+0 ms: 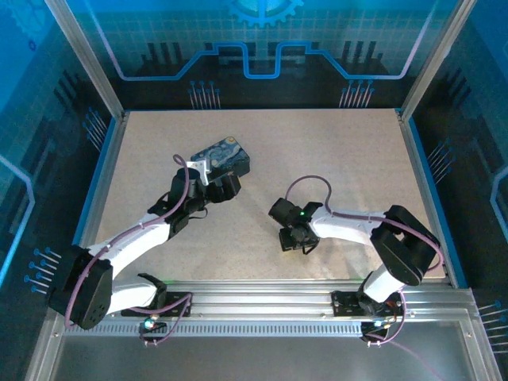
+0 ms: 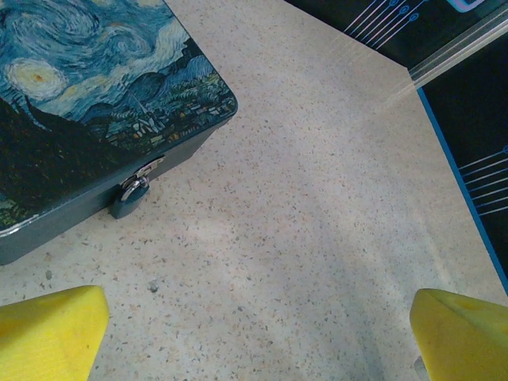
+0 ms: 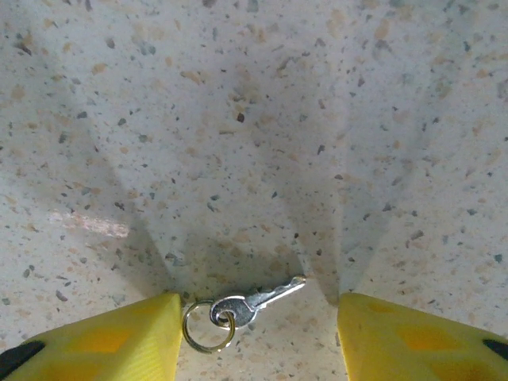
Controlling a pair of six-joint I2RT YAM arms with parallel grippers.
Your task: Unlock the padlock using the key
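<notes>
1. Half-parted right gripper (image 3: 258, 321), straddling the key (image 3: 266, 299) flat on the table (image 3: 238, 119), not clamping it; key ring (image 3: 208, 327) just beside one yellow finger.
2. Wide-spread left gripper (image 2: 258, 333), holding nothing, near the padlock (image 2: 131, 194) hanging at the front of the tin (image 2: 79, 95).
3. Tin well apart from the right gripper, farther left.

The speckled beige bench (image 1: 341, 151) is bare across its far and right parts; the dark blue swirl-painted rectangular tin (image 1: 226, 156) is the bulky obstacle, far left. Bare bench runs from the left arm's wide-apart yellow fingers (image 2: 48, 333) to the tin's front wall, where the small dark padlock (image 2: 127, 200) hangs unblocked. The thin silvery key (image 3: 258, 300) lies in the gap between the right arm's yellow fingers (image 3: 413, 337), its ring just beside one.
</notes>
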